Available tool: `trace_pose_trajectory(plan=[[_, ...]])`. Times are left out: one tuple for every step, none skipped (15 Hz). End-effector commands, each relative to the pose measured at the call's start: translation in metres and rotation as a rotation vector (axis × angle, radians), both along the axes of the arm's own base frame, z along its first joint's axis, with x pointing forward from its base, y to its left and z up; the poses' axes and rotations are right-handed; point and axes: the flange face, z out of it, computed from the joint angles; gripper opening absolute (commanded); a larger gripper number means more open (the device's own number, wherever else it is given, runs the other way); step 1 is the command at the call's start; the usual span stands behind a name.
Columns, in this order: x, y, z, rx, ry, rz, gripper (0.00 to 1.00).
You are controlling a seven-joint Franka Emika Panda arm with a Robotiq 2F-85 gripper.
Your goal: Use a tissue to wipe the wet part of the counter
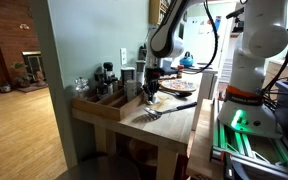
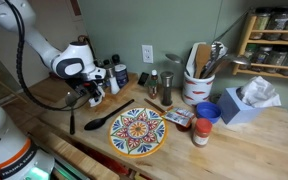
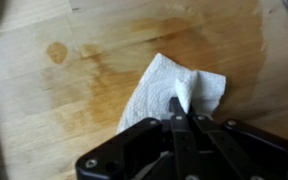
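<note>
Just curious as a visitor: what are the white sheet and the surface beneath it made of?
The tissue looks like soft white paper, crumpled and creased, pinched in the gripper. The counter seems smooth pale wood, showing grain and a darker, damp-looking stain.

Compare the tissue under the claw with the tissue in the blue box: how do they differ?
The claw's tissue is pinched by the shut claw and lies crumpled on the darker wet patch of the counter. The box tissue stands up from the blue box, untouched. Both are white.
</note>
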Motion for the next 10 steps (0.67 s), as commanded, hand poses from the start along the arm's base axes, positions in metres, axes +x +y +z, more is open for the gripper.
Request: trace_pose_trajectory(plan=[[0.006,-0.036,-0.014,-0.043,-0.039,-0.185,0.01],[0.006,-0.047,-0.017,-0.057,-0.040,-0.233,0.01],[0.006,-0.055,-0.018,-0.069,-0.037,-0.275,0.01],[0.004,-0.062,-0.020,-0.091,-0.026,-0.296,0.01],[0.002,-0.070,-0.023,-0.117,-0.011,-0.310,0.01],[-0.001,-0.078,-0.023,-0.138,0.002,-0.326,0.01],[-0.004,-0.085,-0.022,-0.164,0.022,-0.339,0.01],[-0.008,-0.096,-0.023,-0.196,0.038,-0.344,0.01],[-0.011,-0.104,-0.023,-0.224,0.053,-0.351,0.01],[-0.014,-0.106,-0.026,-0.227,0.085,-0.336,0.01]])
